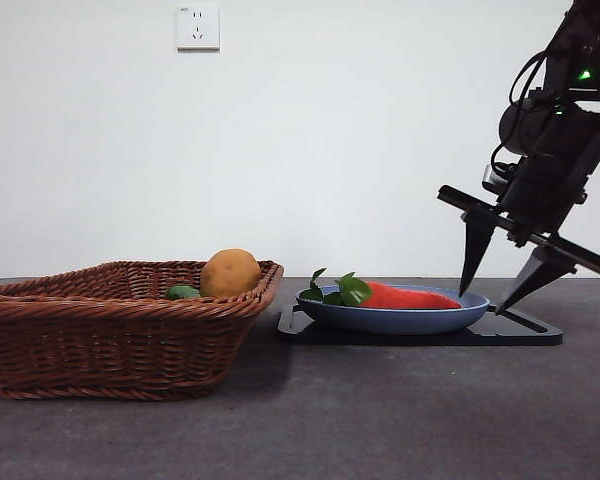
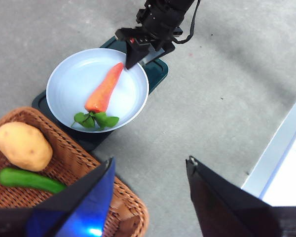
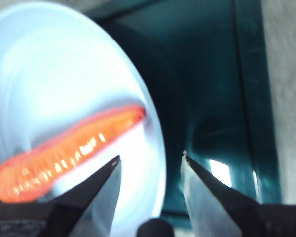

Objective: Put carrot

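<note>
On the surface (image 1: 380, 420), a wicker basket (image 1: 120, 330) sits at 9 o'clock. At centre, the carrot (image 1: 410, 297) lies in a blue plate (image 1: 395, 318). At 3 o'clock, the right gripper (image 1: 500, 290) hovers over the plate's rim, fingers spread, empty. The left gripper (image 2: 150, 173) is also spread.

A red-orange carrot (image 2: 104, 89) with green leaves lay in a pale blue plate (image 2: 69, 79) (its outer wall read a deeper slate blue from the front). The plate sat on a dark teal-black tray (image 1: 525, 331). At nine o'clock from the plate stood a brown woven wicker basket (image 1: 100, 340), holding a tan-yellow potato-like item (image 2: 22, 145) and a plain green vegetable (image 2: 29, 179). The right gripper (image 1: 500, 285) was black. The table (image 2: 227, 89) was mottled grey, the wall (image 1: 330, 130) white, with a white socket (image 1: 198, 27).
</note>
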{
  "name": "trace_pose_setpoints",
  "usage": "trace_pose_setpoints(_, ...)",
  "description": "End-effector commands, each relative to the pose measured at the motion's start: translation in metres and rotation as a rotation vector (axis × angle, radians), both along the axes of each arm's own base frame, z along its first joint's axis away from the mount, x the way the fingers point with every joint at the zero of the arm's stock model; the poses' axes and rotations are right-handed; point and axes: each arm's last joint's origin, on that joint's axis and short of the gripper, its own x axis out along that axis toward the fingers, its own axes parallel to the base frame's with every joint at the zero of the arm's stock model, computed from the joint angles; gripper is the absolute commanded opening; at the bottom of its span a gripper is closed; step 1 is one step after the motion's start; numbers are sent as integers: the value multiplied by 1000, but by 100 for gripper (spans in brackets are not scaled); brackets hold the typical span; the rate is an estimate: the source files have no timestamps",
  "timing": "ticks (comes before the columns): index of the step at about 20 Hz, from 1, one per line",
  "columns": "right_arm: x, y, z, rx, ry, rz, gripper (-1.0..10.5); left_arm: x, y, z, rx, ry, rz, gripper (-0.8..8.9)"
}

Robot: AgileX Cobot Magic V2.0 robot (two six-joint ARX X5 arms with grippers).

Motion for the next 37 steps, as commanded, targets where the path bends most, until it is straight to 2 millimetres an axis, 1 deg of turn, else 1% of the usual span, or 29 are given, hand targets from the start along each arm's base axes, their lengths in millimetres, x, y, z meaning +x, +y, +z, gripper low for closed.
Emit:
trace_pose_setpoints(1, -7, -3, 22, -14, -24, 44, 219, 5, -4, 1, 44, -62, -28, 257)
trace_pose_setpoints(3, -21, -4, 42, -28, -12, 72, 214, 13, -6, -3, 87, -98, 5, 256)
trace_pose_setpoints(4, -30, -4, 54, -36, -11, 88, 181, 19, -7, -5, 113, -117, 19, 239)
trace_pose_setpoints(5, -39, -1, 65, -52, -21, 106, 135, 25, -8, -8, 140, -138, 32, 195)
trace_pose_setpoints(6, -48, 4, 78, -89, -45, 134, 87, 32, -9, -11, 163, -147, 38, 130)
trace_pose_setpoints(7, -60, 10, 92, -151, -74, 159, 44, 38, -10, -16, 189, -147, 46, 47)
trace_pose_setpoints(8, -70, 17, 103, -213, -106, 174, 9, 44, -10, -20, 215, -145, 53, -2)
trace_pose_setpoints(9, -82, 26, 116, -288, -149, 188, 3, 52, -7, -25, 234, -129, 72, 6)
trace_pose_setpoints(10, -94, 34, 126, -337, -193, 198, 3, 59, -2, -27, 244, -116, 97, 6)
trace_pose_setpoints(12, -120, 52, 145, -398, -301, 233, 3, 70, 15, -31, 268, -75, 155, 6)
trace_pose_setpoints(14, -146, 66, 158, -427, -442, 251, 3, 78, 37, -32, 273, -11, 195, 6)
trace_pose_setpoints(16, -172, 75, 166, -430, -618, 240, 3, 84, 65, -32, 234, 29, 231, 6)
trace_pose_setpoints(18, -197, 79, 164, -403, -769, 220, 3, 82, 87, -35, 182, 38, 271, 6)
trace_pose_setpoints(20, -219, 76, 152, -391, -897, 172, 3, 73, 107, -42, 123, 16, 302, 6)
trace_pose_setpoints(22, -237, 69, 132, -354, -979, 137, 3, 56, 124, -55, 81, -37, 344, 6)
trace_pose_setpoints(25, -258, 53, 95, -293, -1060, 96, 3, 20, 141, -84, -13, -143, 414, 6)
trace_pose_setpoints(27, -265, 46, 80, -265, -1092, 72, 3, -1, 146, -100, -88, -211, 443, 6)
trace_pose_setpoints(29, -266, 44, 78, -283, -1097, 47, 3, -13, 149, -107, -148, -243, 465, 6)
trace_pose_setpoints(32, -265, 43, 78, -318, -1100, 9, 3, -15, 150, -107, -153, -229, 480, 8)
trace_pose_setpoints(37, -265, 43, 78, -317, -1100, 10, 3, -15, 150, -107, -154, -231, 479, 8)
